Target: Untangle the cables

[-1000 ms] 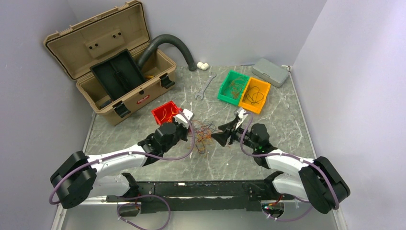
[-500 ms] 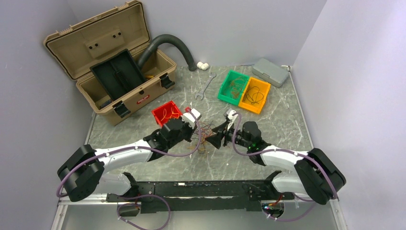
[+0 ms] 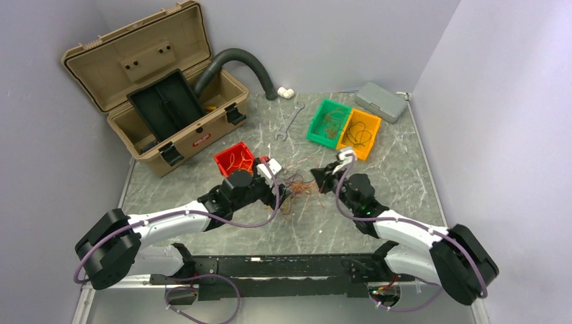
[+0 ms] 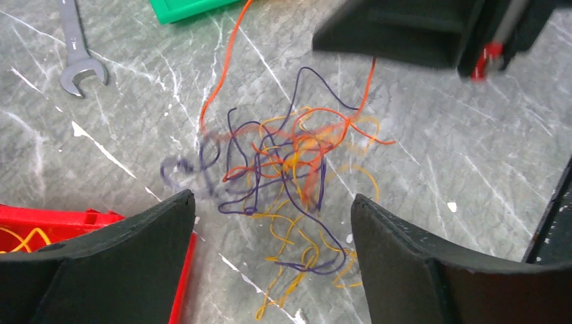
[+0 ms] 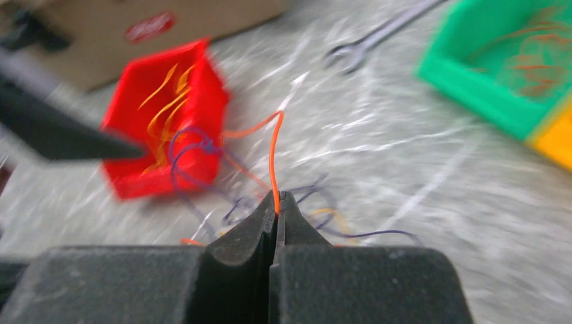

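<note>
The left gripper (image 4: 271, 206) hangs with its jaws spread wide over the cables (image 4: 283, 169), a loose tangle on the worktop (image 3: 398, 169) just right of the red bin (image 3: 222, 162). Farther right of that bin, the right gripper (image 5: 276, 202) is pinched closed on one orange strand (image 5: 271, 155). Beyond the bin lies a wrench (image 3: 289, 121).

Tan toolbox (image 3: 135, 64), hose (image 3: 246, 59), wrench (image 3: 289, 123), red bin (image 3: 218, 161), green bin (image 3: 320, 139), orange bin (image 3: 351, 152), grey case (image 3: 381, 101)

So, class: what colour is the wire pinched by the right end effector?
Orange wire, clearest in the right wrist view.
</note>
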`<state>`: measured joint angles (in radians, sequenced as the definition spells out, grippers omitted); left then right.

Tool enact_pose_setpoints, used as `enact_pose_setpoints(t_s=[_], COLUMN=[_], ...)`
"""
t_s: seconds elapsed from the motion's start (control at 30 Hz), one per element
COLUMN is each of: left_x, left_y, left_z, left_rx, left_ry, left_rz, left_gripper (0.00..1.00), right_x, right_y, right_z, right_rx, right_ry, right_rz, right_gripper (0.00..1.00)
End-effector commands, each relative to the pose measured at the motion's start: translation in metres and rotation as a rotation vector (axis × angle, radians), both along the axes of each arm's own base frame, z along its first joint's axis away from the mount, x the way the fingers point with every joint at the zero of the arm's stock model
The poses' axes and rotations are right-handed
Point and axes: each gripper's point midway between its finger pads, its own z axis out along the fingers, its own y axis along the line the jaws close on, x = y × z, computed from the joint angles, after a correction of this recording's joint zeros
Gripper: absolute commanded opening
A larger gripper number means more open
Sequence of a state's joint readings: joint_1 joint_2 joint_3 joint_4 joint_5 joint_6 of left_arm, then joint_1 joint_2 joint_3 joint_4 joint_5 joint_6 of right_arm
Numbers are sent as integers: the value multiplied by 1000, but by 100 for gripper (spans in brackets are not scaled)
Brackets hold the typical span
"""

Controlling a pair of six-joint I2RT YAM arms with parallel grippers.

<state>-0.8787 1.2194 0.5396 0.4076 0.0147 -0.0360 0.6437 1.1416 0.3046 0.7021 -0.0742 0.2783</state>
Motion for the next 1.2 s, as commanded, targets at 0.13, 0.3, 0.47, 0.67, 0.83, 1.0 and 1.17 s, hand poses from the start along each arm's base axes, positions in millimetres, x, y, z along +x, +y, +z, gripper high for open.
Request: enact_pose_setpoints(t_s=[0.13,0.3,0.47,0.67,0.83,1.0,1.17], left_x=[-2,-12,-33,-42,-42,-35,-39], left_y=[-18,-39,-56,-71,-77,-82,-83], left_z=[-1,-8,-10,-30,-61,-90,-69], left_rx=[24,37,52,106,207,306,243], left_ry=[22,77,107,197,289,415,369], left_rz=[-75,-193,-370,-460,-469,-431,-451], left_gripper=[84,76,72,67,67,50,0], right_x=[30,34,38,39,37,36,39], right_y=[-118,-110,-93,-90,-93,-91,-107], right_z=[15,8,8,8,5,9,5], right_rx=[137,89,66,68,59,62,56], right_ry=[-41,-11,12,12,5,-10,11], right_rz=[-660,-630,-557,-540,-551,-533,-629], right_gripper=[0,0,0,0,0,0,0])
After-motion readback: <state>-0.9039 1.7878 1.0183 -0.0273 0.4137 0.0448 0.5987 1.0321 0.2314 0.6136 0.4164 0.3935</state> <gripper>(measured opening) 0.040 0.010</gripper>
